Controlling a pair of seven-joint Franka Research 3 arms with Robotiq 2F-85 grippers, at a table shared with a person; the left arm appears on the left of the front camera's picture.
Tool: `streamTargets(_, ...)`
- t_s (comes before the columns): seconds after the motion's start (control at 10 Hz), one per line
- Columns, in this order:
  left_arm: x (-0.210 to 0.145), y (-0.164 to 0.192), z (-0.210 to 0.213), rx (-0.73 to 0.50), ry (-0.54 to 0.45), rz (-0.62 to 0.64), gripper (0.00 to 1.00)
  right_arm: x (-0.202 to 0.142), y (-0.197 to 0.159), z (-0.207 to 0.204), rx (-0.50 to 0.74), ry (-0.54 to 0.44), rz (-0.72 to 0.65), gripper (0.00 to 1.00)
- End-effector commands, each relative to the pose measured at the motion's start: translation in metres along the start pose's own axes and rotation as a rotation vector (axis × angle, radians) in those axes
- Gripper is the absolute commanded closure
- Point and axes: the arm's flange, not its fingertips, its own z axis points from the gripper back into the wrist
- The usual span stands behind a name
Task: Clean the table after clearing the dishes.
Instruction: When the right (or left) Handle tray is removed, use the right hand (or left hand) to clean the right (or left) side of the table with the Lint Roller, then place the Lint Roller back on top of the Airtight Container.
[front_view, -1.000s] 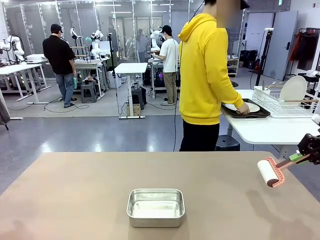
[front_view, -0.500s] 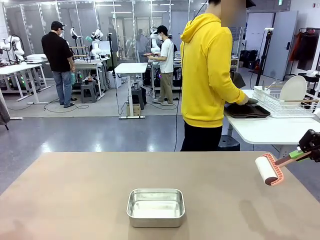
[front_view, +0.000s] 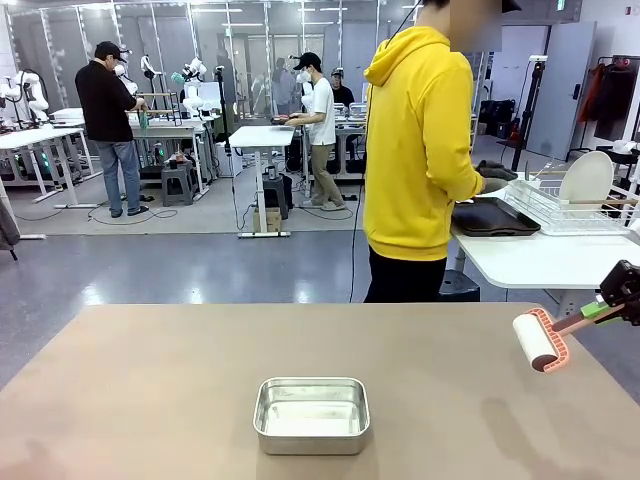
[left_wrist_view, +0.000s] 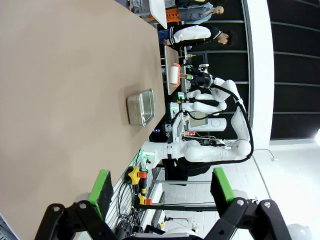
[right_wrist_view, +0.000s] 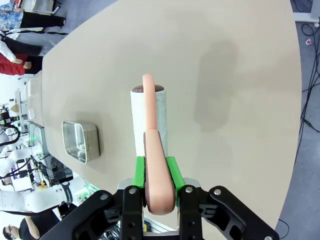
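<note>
The tan table (front_view: 150, 380) spans the near part of the front view. At its right edge my right gripper (front_view: 606, 312) is shut on the pink handle of a lint roller (front_view: 540, 340), whose white roll hangs just above the tabletop. In the right wrist view, my right gripper (right_wrist_view: 160, 175) clamps that handle and the lint roller (right_wrist_view: 147, 117) points out over the table (right_wrist_view: 235, 75). My left gripper (left_wrist_view: 160, 187) is open, with nothing between its green pads, high over the table (left_wrist_view: 65, 90). The dishes' dark tray (front_view: 495, 218) lies on a white side table, where a person in a yellow hoodie (front_view: 420, 140) works.
A rectangular steel pan (front_view: 312, 414) sits near the table's front middle, also in both wrist views as the steel pan (left_wrist_view: 141, 106) and the steel pan (right_wrist_view: 80, 141). A wire rack (front_view: 570, 205) holding a white plate (front_view: 586, 180) stands on the white side table (front_view: 530, 262).
The person's hand has left the tray and risen toward the rack. The roller has barely shifted. The left gripper has stayed open.
</note>
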Motion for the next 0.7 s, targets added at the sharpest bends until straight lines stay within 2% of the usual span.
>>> streamTargets(0.0,-0.0023,-0.0004,0.0012,0.004,-0.002,-0.009,0.00,0.0034,0.0031,0.0022,-0.001,0.003,0.011,0.78)
streamTargets(0.6,-0.0023,-0.0004,0.0012,0.004,-0.002,-0.009,0.00,0.0034,0.0031,0.0022,-0.001,0.003,0.011,0.78)
